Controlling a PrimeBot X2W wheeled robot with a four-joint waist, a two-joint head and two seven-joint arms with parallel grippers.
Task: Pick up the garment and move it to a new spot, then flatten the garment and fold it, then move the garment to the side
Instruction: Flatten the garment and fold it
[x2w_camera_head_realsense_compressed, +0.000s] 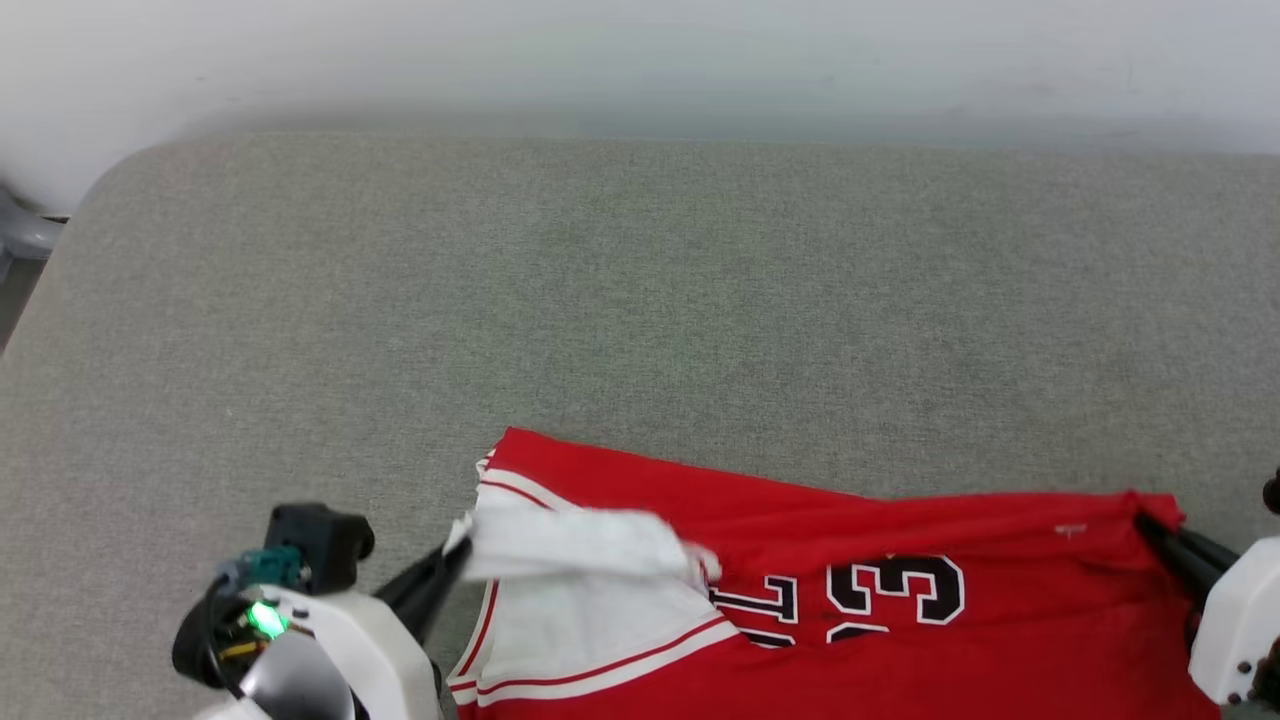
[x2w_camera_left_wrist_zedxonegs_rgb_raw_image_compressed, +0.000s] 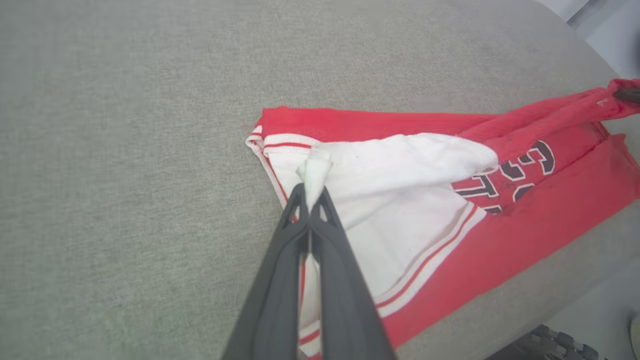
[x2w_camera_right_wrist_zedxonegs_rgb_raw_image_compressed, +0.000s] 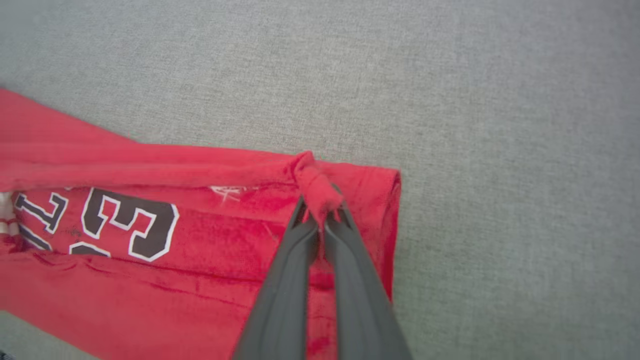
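The garment (x2w_camera_head_realsense_compressed: 1040, 650) is lying partly folded on the grey desk (x2w_camera_head_realsense_compressed: 640, 300), close to the robot's side, with its red body and black-and-white print facing up. The left hand (x2w_camera_left_wrist_zedxonegs_rgb_raw_image_compressed: 310, 197) is gripping a corner of the white sleeve, fingers pressed together on the cloth, which is draping across toward the print. The right hand (x2w_camera_right_wrist_zedxonegs_rgb_raw_image_compressed: 320, 217) is doing likewise at the opposite end, clamped on a bunched red corner.

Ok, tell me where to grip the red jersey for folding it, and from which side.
Grip the garment at its two ends: the white sleeve tip from the left, the bunched red corner from the right. It lies stretched sideways, so end grips likely keep the edge taut.
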